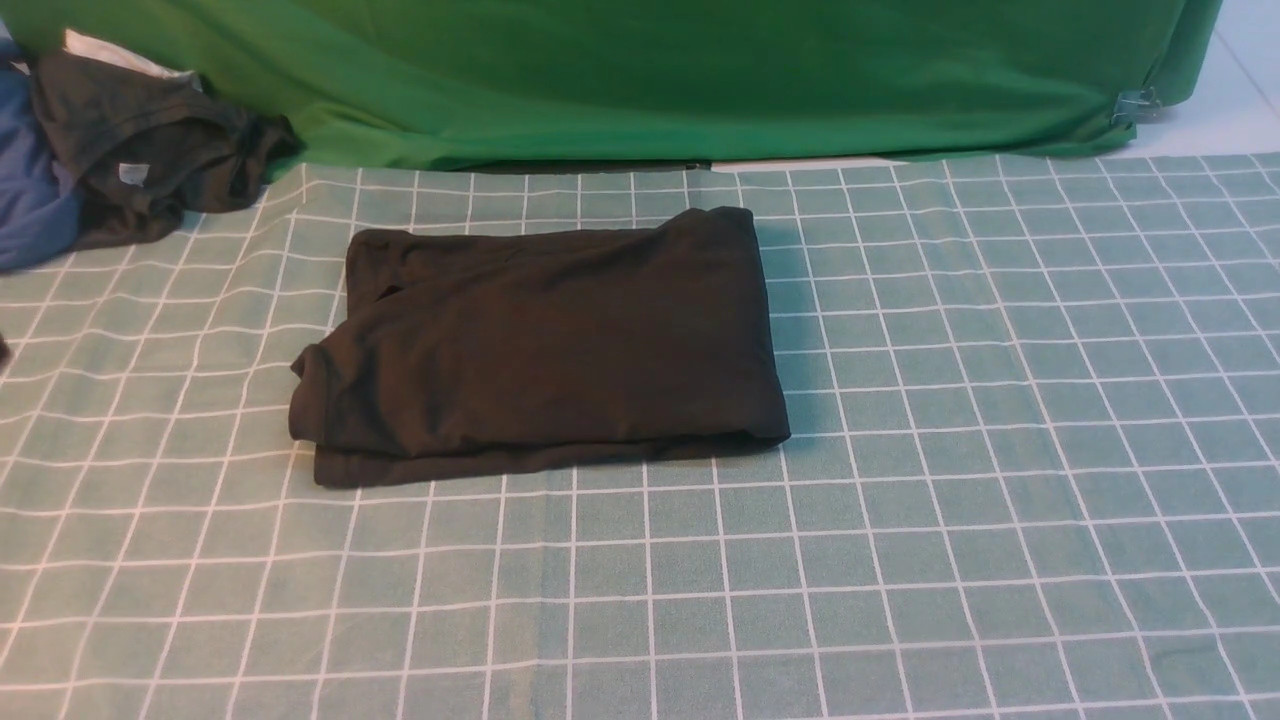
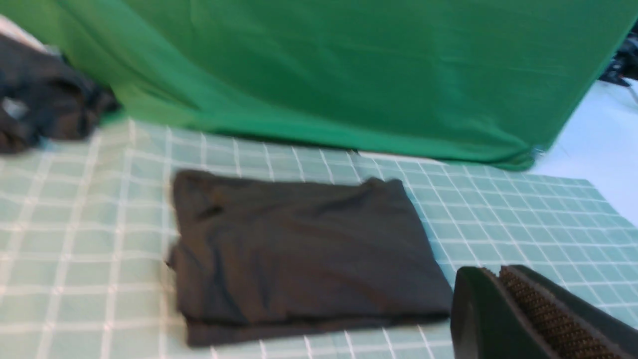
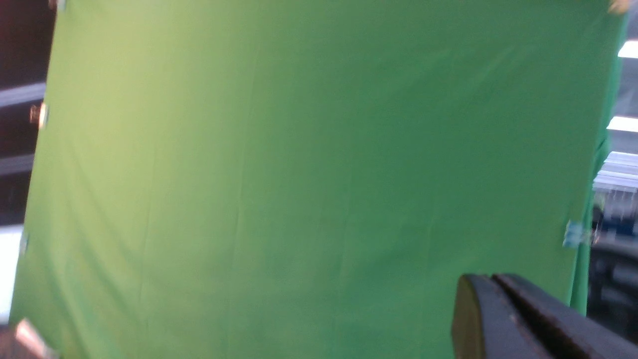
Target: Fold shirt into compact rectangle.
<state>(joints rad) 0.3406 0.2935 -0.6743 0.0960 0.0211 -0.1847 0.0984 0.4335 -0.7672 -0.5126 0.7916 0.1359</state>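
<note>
The black shirt [image 1: 540,345] lies folded into a thick rectangle on the checked cloth, a little left of the middle in the front view. Its print and neck label are hidden inside the folds. Neither arm shows in the front view. In the left wrist view the shirt [image 2: 299,254] lies flat, and my left gripper [image 2: 496,270] hangs shut above the cloth, apart from the shirt's near corner, holding nothing. My right gripper [image 3: 491,276] is shut and empty, seen only against the green backdrop.
A dark grey garment [image 1: 150,150] with a small white tag is heaped on a blue garment [image 1: 30,195] at the far left. A green backdrop [image 1: 700,80] closes the table's far side. The green checked tablecloth [image 1: 1000,450] covers the table.
</note>
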